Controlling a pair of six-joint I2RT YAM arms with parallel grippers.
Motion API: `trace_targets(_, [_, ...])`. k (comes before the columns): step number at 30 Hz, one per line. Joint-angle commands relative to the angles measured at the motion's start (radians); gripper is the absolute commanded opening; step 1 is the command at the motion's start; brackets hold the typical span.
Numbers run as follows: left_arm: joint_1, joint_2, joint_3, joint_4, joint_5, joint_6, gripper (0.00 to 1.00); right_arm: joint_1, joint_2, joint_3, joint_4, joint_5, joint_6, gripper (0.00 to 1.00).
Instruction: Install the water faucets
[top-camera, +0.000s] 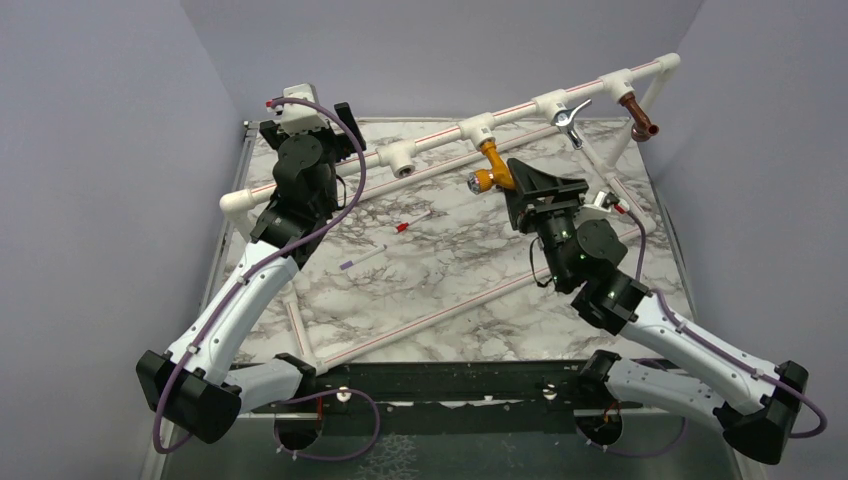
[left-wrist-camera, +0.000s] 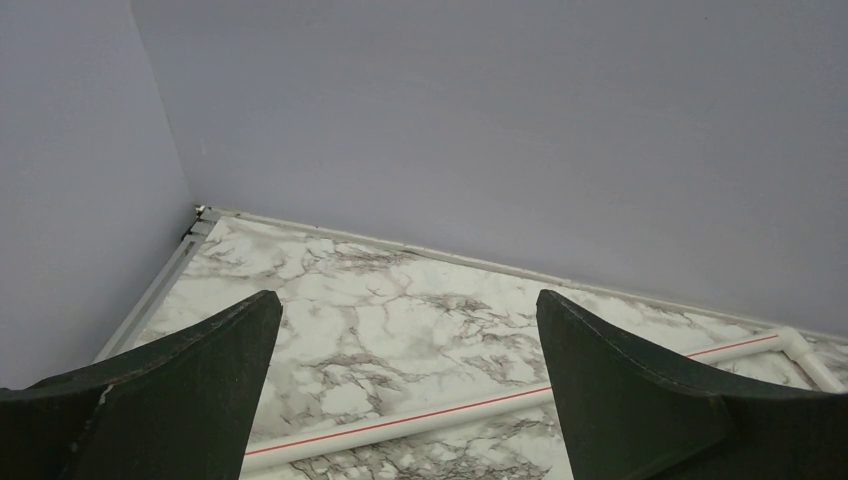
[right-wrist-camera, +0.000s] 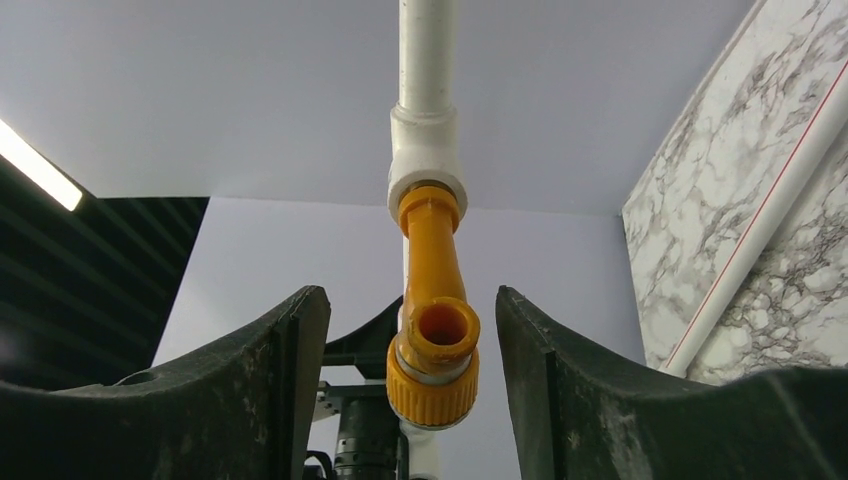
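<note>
Lab test cell, plain lilac walls (top-camera: 100, 150), marble-patterned tabletop (top-camera: 450, 275)

Right wrist view: we get the mustard-yellow faucet (right-wrist-camera: 432, 300) end-on only, so its handle side is hidden, and the bottom edge cuts off the finger roots of the right gripper (right-wrist-camera: 410, 300). Left wrist view: the left gripper (left-wrist-camera: 408, 300) fingers cover stretches of the red-striped pipe (left-wrist-camera: 400, 421), and the right edge crops it past the elbow. Overhead: the red-tipped stick (top-camera: 410, 222), purple-tipped stick (top-camera: 360, 258) and inside of the open tee socket (top-camera: 403, 166) are small but visible to us.
</note>
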Motion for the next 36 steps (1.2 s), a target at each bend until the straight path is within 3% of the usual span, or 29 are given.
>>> trace_targets(1, [-0.041, 0.077, -0.116, -0.367, 0.054, -0.019, 0.99, 0.001, -0.048, -0.012, -0.016, -0.015, -0.085, 0.67])
trace_targets(11, [-0.043, 0.082, -0.115, -0.367, 0.053, -0.019, 0.99, 0.001, -0.126, 0.003, -0.151, -0.032, -0.399, 0.70])
trace_targets(15, [-0.043, 0.082, -0.116, -0.366, 0.053, -0.019, 0.99, 0.001, -0.154, -0.001, -0.148, -0.017, -0.600, 0.70])
trace_targets(23, [-0.044, 0.080, -0.116, -0.366, 0.052, -0.018, 0.99, 0.001, -0.249, -0.030, 0.014, -0.171, -1.310, 0.70])
trace_targets(36, [-0.044, 0.083, -0.115, -0.367, 0.055, -0.018, 0.99, 0.001, -0.258, 0.057, -0.169, -0.461, -2.177, 0.75])
